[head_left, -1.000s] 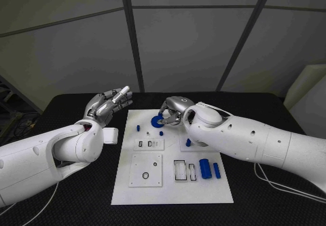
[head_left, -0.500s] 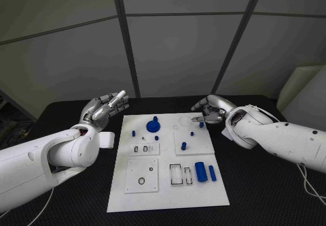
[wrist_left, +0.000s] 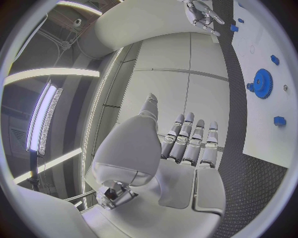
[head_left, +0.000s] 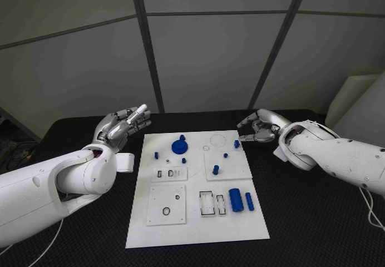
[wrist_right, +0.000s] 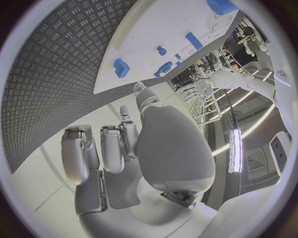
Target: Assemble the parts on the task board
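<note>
The white task board lies in the middle of the black table. A blue gear sits on its far left part, with small blue pegs standing nearby. A thick blue cylinder and a thinner one lie at the board's right side. My left hand is raised off the board's far left corner, fingers spread, holding nothing. My right hand hovers beyond the far right corner, fingers apart and empty. The left wrist view shows the gear and the right hand.
White inset plates with slots and holes sit on the board's near half. Black table surface extends around the board on both sides.
My right hand has drawn back from the blue gear to the right, off the board; the gear stays on the board. The left hand has hardly moved. The camera shifted slightly.
</note>
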